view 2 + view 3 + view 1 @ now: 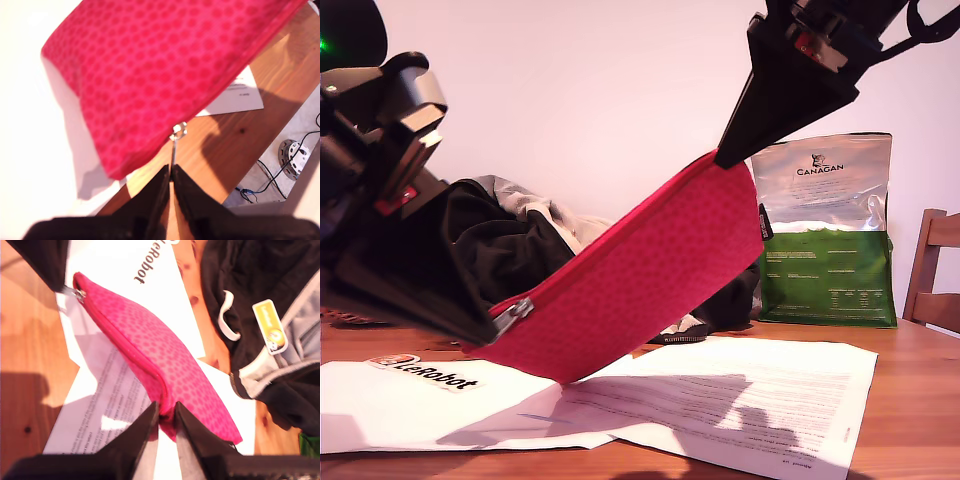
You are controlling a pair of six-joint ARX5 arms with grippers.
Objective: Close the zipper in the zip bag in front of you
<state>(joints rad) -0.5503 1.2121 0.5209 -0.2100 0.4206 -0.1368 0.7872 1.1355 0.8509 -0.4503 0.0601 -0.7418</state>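
My first hand (171, 172) pinched shut on the pull tab (174, 150); my second hand (165, 415) clamped on the bag's (640, 270) far corner, upper right of the exterior view. Bag hangs taut between them above the desk (920, 400), likely for counter-tension. Slider (512, 315) at lower left end.

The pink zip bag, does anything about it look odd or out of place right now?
Yes: the zip bag isn't lying on the table. It hangs tilted in the air, my second gripper pinching its raised end and my first gripper holding the zipper pull tab at the low end.
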